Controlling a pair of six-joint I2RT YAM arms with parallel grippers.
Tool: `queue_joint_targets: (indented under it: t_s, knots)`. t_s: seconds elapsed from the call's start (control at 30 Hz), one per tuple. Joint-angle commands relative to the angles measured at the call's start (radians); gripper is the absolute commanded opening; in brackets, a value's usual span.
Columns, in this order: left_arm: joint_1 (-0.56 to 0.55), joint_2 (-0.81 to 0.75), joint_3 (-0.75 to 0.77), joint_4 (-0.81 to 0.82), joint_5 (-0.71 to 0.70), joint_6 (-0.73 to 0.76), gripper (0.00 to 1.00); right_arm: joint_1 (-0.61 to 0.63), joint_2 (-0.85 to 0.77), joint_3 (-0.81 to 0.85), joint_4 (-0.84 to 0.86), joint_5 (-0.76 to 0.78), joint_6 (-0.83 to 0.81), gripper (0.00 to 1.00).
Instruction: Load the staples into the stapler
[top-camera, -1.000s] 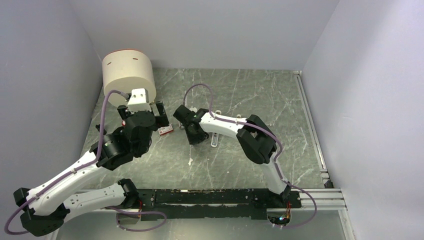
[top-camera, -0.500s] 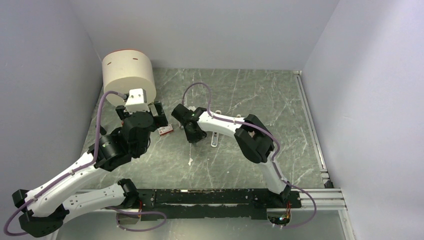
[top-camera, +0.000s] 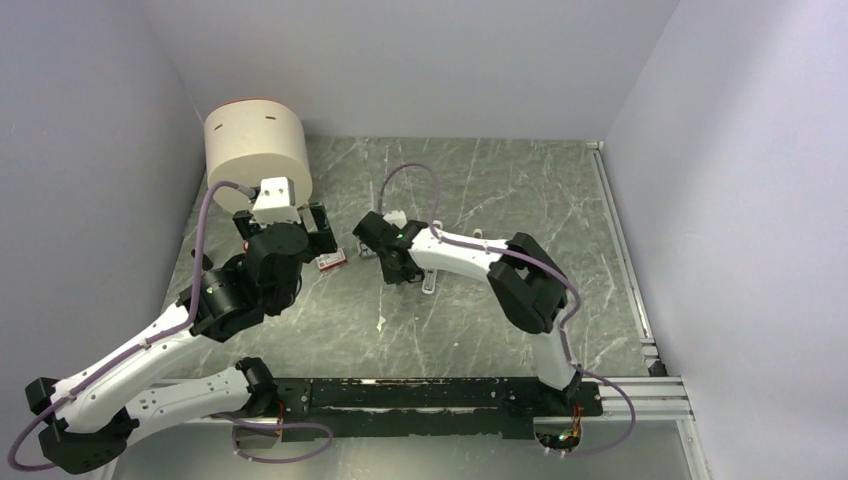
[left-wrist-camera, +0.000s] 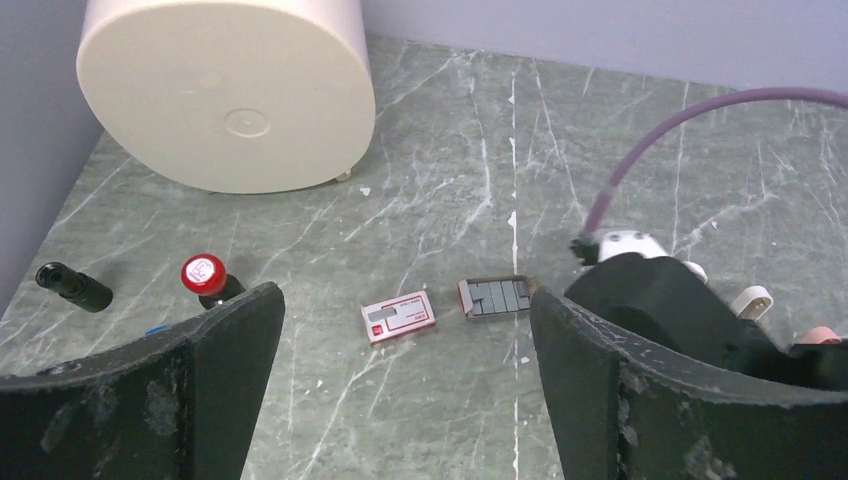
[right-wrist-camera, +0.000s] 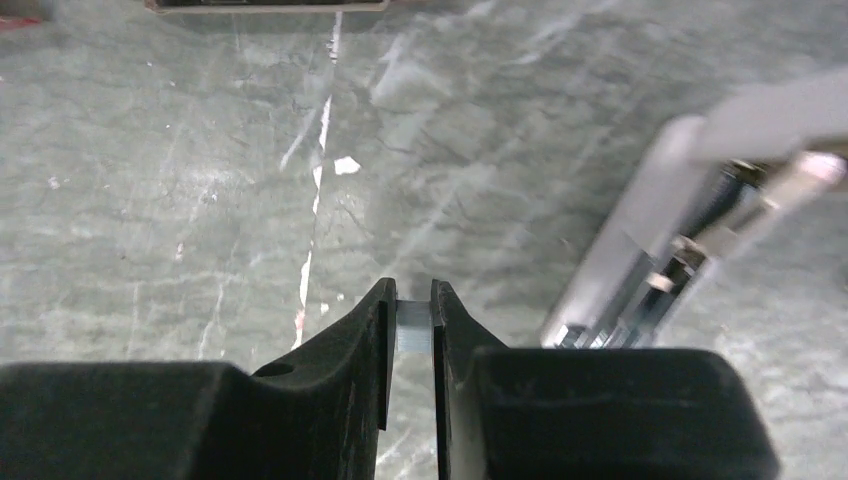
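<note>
Grey metal shows in the right claw (right-wrist-camera: 412, 300): a thin strip (right-wrist-camera: 413, 330) of staples, pinched between fingers that stand almost together, low over the marbled table (top-camera: 480, 330). Just to its right in the wrist view lies the stapler (right-wrist-camera: 640, 270), its long bar opened so the channel inside shows; strip and stapler are near but apart. Compared with half a second ago, the right arm has swung a little to the right in the overhead view, so its claw now hangs closer to the stapler and its elbow sits further right. The left arm has barely moved

The left claw (top-camera: 282, 226) is spread wide and holds nothing, hovering above the table near the cream drum (left-wrist-camera: 225, 90). Below it lie the remaining staples (left-wrist-camera: 495, 296), a dark grey block in a shallow open tray, and just beside them, to the left, the little red-and-white box (left-wrist-camera: 400, 320), both lying as they did before. Further left in that view rest a black cylinder (left-wrist-camera: 75, 287) and a red-capped piece (left-wrist-camera: 205, 273)
</note>
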Motion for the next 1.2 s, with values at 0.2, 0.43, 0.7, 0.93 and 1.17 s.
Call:
queue_joint_targets:
  t_s: [0.2,0.43,0.7,0.93,1.17]
  knots:
    - [0.004,-0.017,-0.017,0.097,0.053,0.064,0.97,-0.024,-0.241,-0.137,0.071,0.215,0.171,0.20]
    - [0.005,-0.002,-0.029,0.094,0.073,0.050,0.97,-0.064,-0.274,-0.227,0.080,0.239,0.235,0.20]
    - [0.004,0.023,-0.016,0.075,0.088,0.047,0.97,-0.064,-0.264,-0.241,0.045,0.269,0.287,0.20]
    - [0.004,0.007,-0.024,0.077,0.087,0.047,0.97,-0.071,-0.254,-0.233,0.002,0.297,0.321,0.20]
    - [0.004,0.014,-0.020,0.065,0.090,0.041,0.97,-0.077,-0.252,-0.242,0.004,0.294,0.324,0.20]
